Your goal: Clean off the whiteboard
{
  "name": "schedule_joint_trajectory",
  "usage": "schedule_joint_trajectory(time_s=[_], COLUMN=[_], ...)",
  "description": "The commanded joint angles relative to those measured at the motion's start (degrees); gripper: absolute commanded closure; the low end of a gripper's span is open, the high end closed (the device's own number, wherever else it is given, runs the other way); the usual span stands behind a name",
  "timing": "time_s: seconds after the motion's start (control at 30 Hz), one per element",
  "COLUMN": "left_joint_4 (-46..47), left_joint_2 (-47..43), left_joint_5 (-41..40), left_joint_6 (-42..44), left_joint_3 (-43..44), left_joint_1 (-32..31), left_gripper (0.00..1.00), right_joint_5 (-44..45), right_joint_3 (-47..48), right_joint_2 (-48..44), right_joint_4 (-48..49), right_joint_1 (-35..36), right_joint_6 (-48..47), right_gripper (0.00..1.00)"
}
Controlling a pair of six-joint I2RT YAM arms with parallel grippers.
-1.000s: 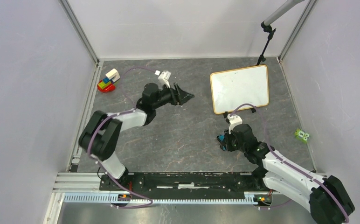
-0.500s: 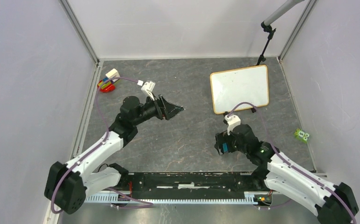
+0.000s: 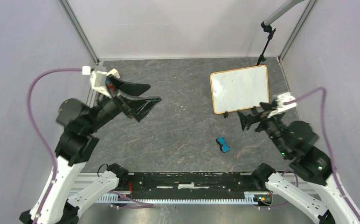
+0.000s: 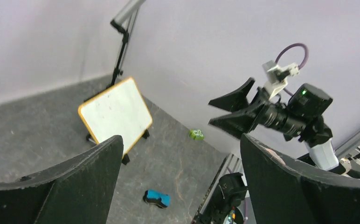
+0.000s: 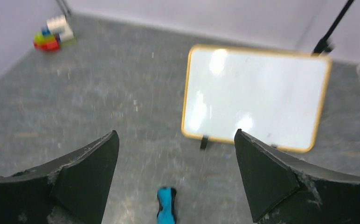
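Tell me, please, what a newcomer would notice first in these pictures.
The wood-framed whiteboard sits far right on the table, its face nearly blank. A small blue eraser lies alone in front of it, while the left gripper and right gripper hang raised, fingers open, holding nothing.

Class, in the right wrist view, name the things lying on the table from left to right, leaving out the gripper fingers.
toy blocks → blue eraser → whiteboard
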Motion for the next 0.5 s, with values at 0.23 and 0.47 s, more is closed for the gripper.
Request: schedule_joint_trajectory(time_s=[0.23, 0.47], left_joint_4=[-3.74, -8.55], left_joint_2=[-6.2, -6.46], left_joint_5=[-5.92, -10.33], left_joint_6=[4.47, 6.7], left_joint_3=[3.17, 5.39], left_joint_1=[0.0, 0.04], left_gripper=[0.0, 0.0], right_joint_5=[3.73, 8.25], right_joint_3=[18.83, 16.75], right_joint_2=[-2.84, -3.34], right_joint_4=[3.48, 5.45], right_joint_1=[0.33, 0.33], right_joint_6=[-5.63, -7.3], right_gripper=[0.02, 0.02])
